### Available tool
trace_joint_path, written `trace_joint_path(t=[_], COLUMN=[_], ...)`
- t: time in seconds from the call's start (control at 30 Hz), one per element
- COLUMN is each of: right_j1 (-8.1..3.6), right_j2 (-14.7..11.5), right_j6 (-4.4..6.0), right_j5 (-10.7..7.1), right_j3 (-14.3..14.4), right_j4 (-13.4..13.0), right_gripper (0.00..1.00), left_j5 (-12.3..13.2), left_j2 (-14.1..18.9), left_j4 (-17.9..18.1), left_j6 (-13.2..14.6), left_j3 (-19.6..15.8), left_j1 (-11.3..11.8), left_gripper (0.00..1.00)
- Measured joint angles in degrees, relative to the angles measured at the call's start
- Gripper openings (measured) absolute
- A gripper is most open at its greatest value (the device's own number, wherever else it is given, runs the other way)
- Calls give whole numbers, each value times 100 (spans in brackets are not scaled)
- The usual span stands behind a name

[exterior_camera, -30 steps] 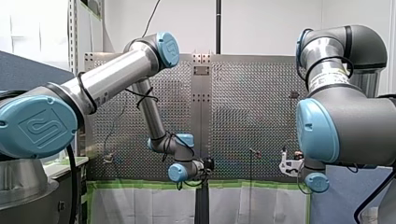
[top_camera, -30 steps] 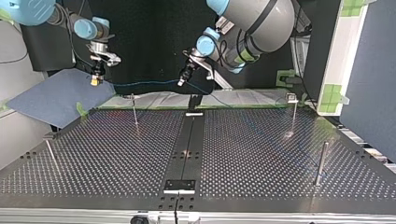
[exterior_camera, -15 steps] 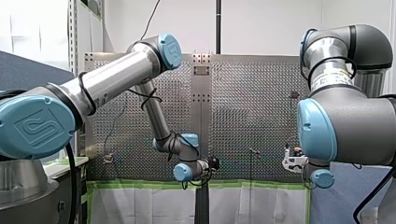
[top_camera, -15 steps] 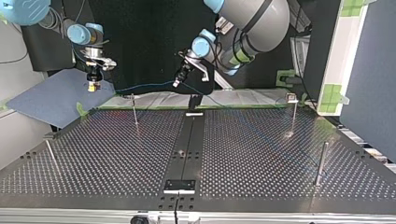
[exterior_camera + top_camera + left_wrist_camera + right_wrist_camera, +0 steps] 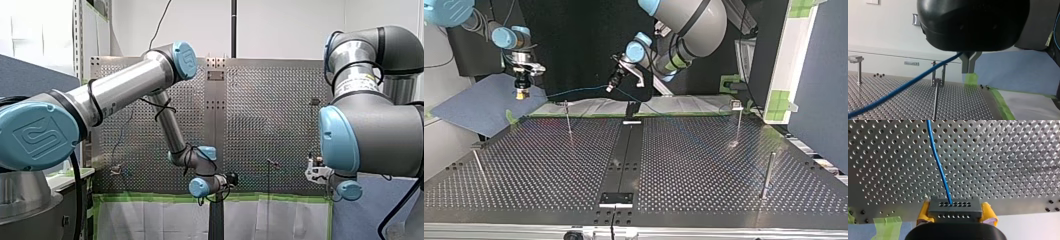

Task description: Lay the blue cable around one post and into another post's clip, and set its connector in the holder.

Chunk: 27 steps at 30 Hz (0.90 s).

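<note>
Right claw (image 5: 955, 212), yellow-padded, clenched on a dark grey rectangular connector pierced with small holes (image 5: 954, 208); a thin blue cable (image 5: 938, 167) leaves the connector's face toward twelve o'clock, over the perforated metal table (image 5: 1003, 157). Across the table, in the top view, I see this claw (image 5: 522, 93) hanging at ten o'clock, beyond the table's far edge and near a blue-grey mat (image 5: 481, 106). Left claw (image 5: 968, 70), black-bodied, its metal fingers (image 5: 966, 62) pressed together on the cable, which runs out toward eight o'clock in that wrist view. In the top view this claw (image 5: 610, 88) sits at twelve o'clock, and the cable spans the gap between the two claws. Slim upright metal posts (image 5: 568, 117) stand well apart on the table, one at eleven o'clock and a clip-headed post (image 5: 738, 119) at two o'clock; the cable lies around neither
</note>
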Motion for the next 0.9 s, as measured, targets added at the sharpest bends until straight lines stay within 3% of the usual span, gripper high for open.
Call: trace_joint_path(t=[0.4,0.63,0.9], right_j1=[-184,-196,-197], right_j2=[16,24,35], right_j6=[68,71,71], right_j5=[-110,-271,-300], right_j3=[-27,-32,-49], right_j4=[0,-8,-18], right_gripper=[24,24,24], left_j5=[-58,-134,-204], left_j2=[-1,-3,-7], left_j4=[-79,-100,-233], left_j6=[-27,-80,-146], left_j3=[103,199,427], left_j1=[-36,0,41], left_gripper=[0,0,0])
